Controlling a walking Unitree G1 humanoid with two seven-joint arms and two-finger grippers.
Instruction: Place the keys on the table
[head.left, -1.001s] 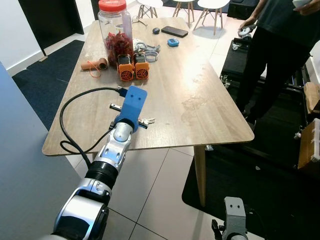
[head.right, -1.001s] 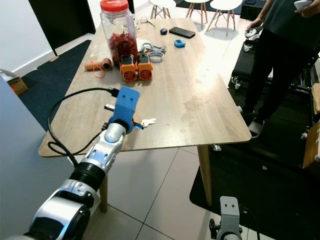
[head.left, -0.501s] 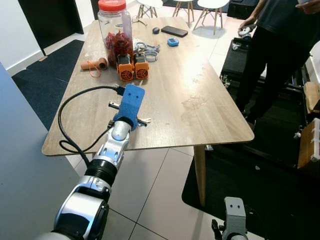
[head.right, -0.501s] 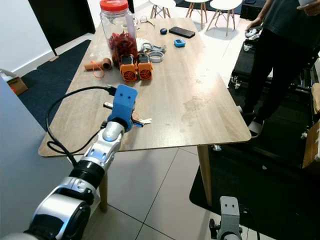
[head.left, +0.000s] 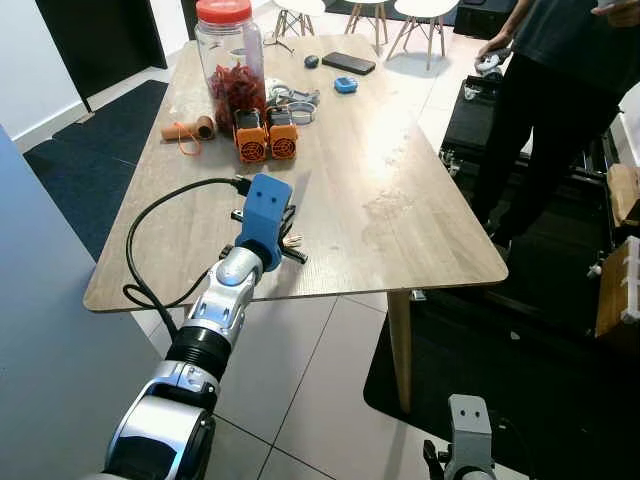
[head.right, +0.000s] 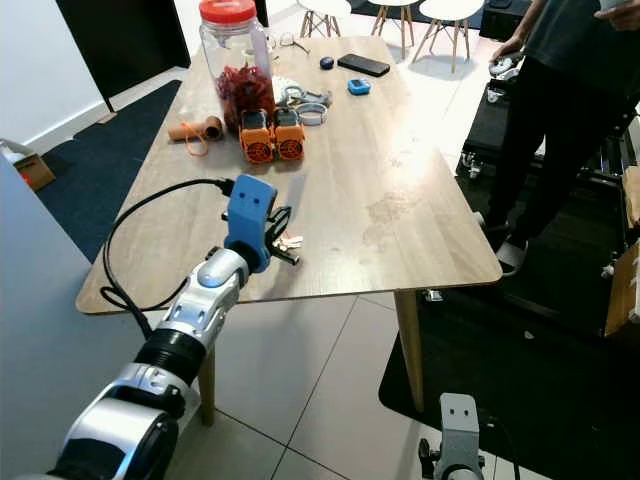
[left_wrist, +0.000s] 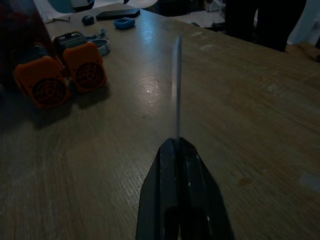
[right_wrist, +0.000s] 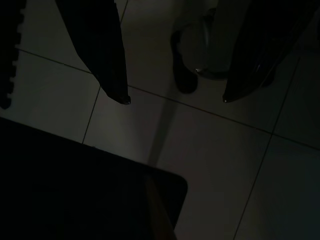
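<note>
My left gripper is low over the wooden table near its front left edge, under a blue wrist mount. Its black fingers are pressed together, shut on a thin grey strip seen edge-on, apparently part of the keys. That strip shows faintly ahead of the mount. The silver keys show at the mount's right side, close to the tabletop; I cannot tell whether they touch it. My right gripper hangs open over the tiled floor.
Two orange blocks, a red-lidded jar, a cork roll, rings, a phone and small blue things sit on the far half of the table. A person stands at the right side. A black cable loops from my left wrist.
My left wrist has rolled and shifted slightly right. The grey strip now points forward from the fingers. The keys have stayed at the mount's right side.
</note>
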